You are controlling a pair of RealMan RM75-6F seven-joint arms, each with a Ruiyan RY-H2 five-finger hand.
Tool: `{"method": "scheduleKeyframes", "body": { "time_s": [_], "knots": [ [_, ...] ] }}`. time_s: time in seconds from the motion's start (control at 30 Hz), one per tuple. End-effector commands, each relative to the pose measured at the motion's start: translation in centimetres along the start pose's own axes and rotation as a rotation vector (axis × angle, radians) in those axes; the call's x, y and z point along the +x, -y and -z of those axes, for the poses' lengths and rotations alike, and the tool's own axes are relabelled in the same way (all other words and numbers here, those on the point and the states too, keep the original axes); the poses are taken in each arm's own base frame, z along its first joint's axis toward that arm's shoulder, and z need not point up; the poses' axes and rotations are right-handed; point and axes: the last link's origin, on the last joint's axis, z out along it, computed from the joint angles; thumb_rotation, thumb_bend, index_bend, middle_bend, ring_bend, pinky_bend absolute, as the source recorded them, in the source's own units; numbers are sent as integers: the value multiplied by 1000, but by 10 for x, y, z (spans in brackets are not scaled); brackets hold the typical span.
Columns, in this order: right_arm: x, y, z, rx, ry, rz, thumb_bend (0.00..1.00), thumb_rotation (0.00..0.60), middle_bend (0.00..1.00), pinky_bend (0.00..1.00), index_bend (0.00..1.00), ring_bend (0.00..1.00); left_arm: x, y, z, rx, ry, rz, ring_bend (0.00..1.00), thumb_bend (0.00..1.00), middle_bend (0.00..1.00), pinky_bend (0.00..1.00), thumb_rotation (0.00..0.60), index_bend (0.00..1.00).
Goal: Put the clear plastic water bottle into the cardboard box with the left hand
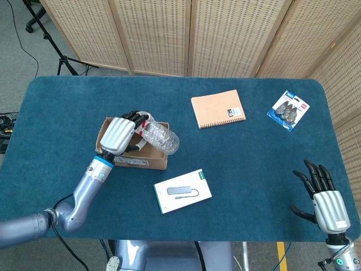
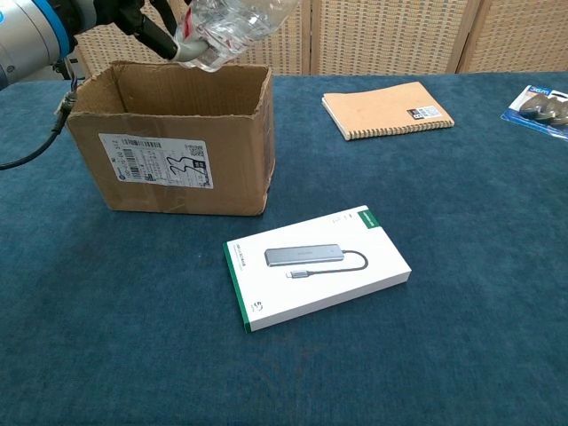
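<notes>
My left hand (image 1: 120, 134) grips the clear plastic water bottle (image 1: 158, 136) by its capped end and holds it above the open cardboard box (image 1: 142, 160). In the chest view the bottle (image 2: 232, 27) hangs tilted just over the box's (image 2: 169, 155) top opening, with the left hand (image 2: 129, 13) at the upper left edge. The bottle's free end reaches past the box's right wall in the head view. My right hand (image 1: 324, 195) stays open at the table's near right corner, holding nothing.
A white boxed USB hub (image 1: 183, 191) lies in front of the box. A tan spiral notebook (image 1: 217, 108) and a blister pack (image 1: 289, 110) sit further back on the blue table (image 1: 254, 152). Folding screens stand behind.
</notes>
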Motion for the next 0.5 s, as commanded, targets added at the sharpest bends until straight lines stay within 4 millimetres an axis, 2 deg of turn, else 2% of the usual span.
{"method": "scheduleKeyframes", "body": {
  "time_s": [0.03,0.5],
  "knots": [
    [1,0,1,0,-3,-1,105,600,0,0,177,0,2,-4,2,2,2,-7,343,639,532,394,600,783],
    [-1,4,2,11,-3,7,105,600,0,0,176,0,15,3,24,74,111,-78,345,641,532,395,600,783]
  ]
}}
